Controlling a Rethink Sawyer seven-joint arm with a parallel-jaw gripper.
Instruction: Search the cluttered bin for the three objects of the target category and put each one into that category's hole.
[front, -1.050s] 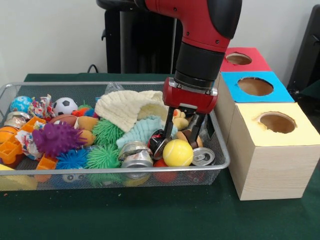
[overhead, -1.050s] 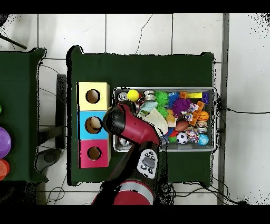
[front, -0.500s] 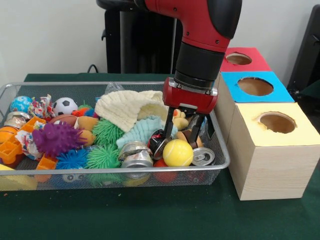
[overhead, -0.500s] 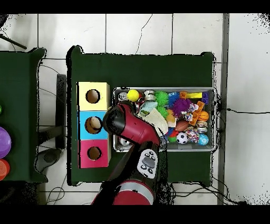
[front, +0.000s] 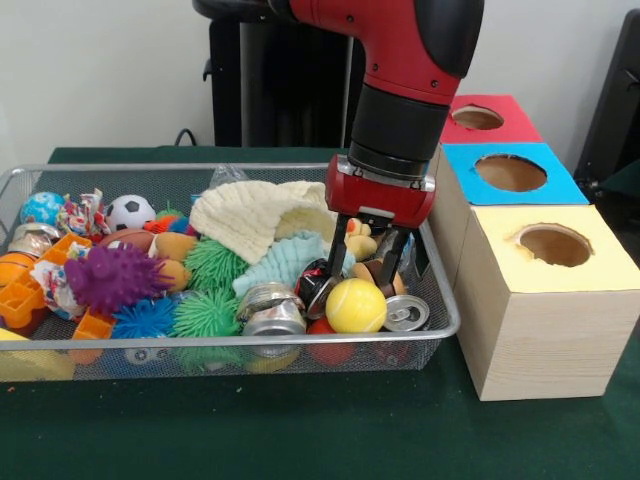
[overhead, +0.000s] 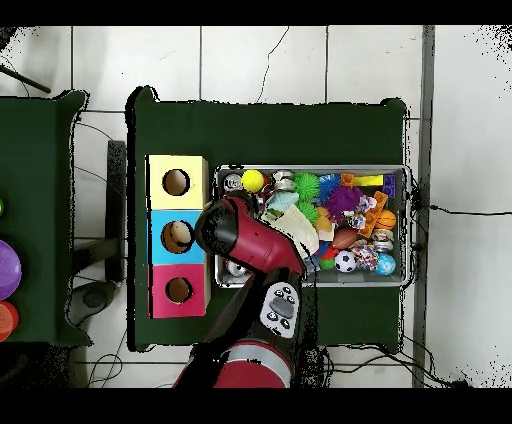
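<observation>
While my gripper (front: 363, 268) hangs with its fingers spread over the bin's (front: 445, 305) box-side corner, the small yellow duck (front: 360, 240) sits behind them, toward the bin's back; I judge more than a straight descent is needed.

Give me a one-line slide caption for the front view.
Sawyer's open claw reaches into the wire bin of toys beside a yellow ball, next to three boxes with holes.

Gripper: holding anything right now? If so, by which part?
Cannot tell. The gripper is down in the bin with its fingers spread around small items behind the yellow ball, but no clamped grip shows.
</observation>
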